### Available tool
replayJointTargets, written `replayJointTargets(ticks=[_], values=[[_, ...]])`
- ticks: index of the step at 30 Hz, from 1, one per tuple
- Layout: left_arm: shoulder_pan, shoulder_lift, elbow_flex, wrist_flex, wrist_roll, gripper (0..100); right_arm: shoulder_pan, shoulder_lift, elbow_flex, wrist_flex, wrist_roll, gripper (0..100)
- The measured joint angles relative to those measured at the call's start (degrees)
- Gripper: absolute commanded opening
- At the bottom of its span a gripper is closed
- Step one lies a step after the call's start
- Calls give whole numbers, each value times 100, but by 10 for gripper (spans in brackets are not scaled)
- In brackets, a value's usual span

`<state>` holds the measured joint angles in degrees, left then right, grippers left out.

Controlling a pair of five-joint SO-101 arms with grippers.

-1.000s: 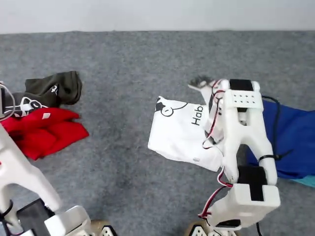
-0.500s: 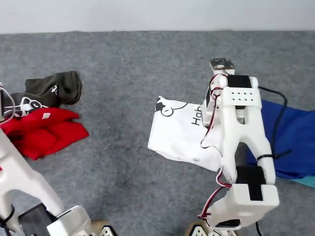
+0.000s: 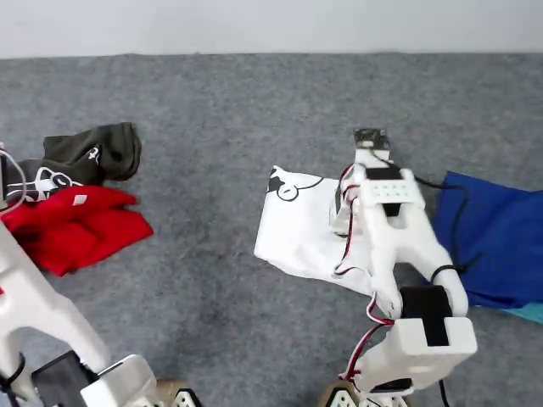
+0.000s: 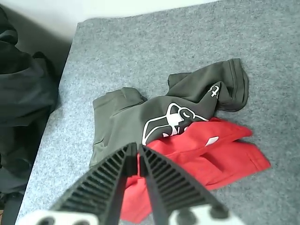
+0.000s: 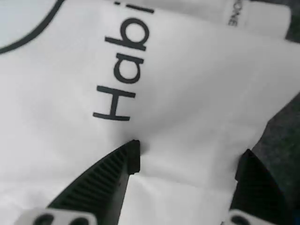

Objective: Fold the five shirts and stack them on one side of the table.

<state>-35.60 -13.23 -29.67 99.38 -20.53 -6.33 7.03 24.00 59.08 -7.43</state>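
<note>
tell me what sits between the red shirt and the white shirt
Bare grey mat lies between the red shirt and the white shirt, as the high view shows.

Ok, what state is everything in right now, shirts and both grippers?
white shirt: partly folded, flat mid-table
blue shirt: folded, lying flat
red shirt: crumpled, overlapping the dark shirt's edge
dark shirt: crumpled, unfolded
teal fabric: a corner beside the blue shirt, state unclear
left gripper: shut, empty, above the dark and red shirts
right gripper: open, down at the white shirt
</note>
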Motion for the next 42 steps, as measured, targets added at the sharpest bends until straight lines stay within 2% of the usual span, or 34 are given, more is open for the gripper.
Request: replayJointTargets(ticks=[6, 13, 21, 26, 32, 38, 42], values=[[0, 0, 0, 0, 0, 14, -9, 466, -141, -44, -114, 317], [0, 0, 0, 0, 0, 14, 114, 1310, -1257, 905, -105, 54], [0, 0, 0, 0, 0, 14, 545, 2004, -2356, 1802, 949, 11], [0, 0, 0, 0, 0, 14, 835, 2189, -2769, 2286, 2154, 10], [0, 0, 0, 0, 0, 14, 1415, 2224, -3719, 2734, 4519, 10], [0, 0, 0, 0, 0, 14, 1415, 2233, -4870, 3288, 7200, 10], [0, 0, 0, 0, 0, 14, 1169, 2233, -5055, 3349, 8185, 10]])
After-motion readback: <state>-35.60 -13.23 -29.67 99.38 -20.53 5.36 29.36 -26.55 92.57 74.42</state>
